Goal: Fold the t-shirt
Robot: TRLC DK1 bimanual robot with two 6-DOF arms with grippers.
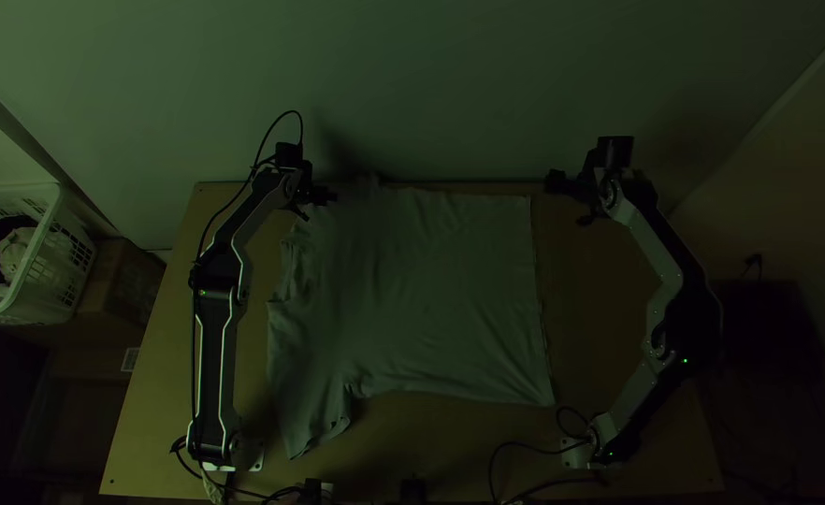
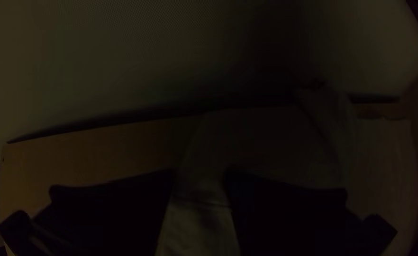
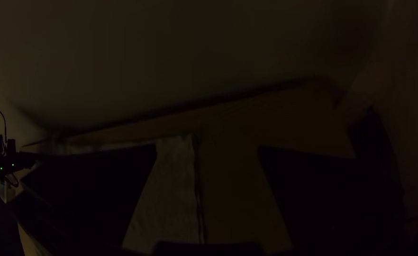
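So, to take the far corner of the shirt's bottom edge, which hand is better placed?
Right, I think: the right hand is open close to that corner, while the left hand is by the far sleeve.

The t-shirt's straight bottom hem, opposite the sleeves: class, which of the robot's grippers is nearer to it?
Right. The right gripper is just beyond the far end of the bottom hem, off the cloth; the left gripper is across the shirt, by the far sleeve.
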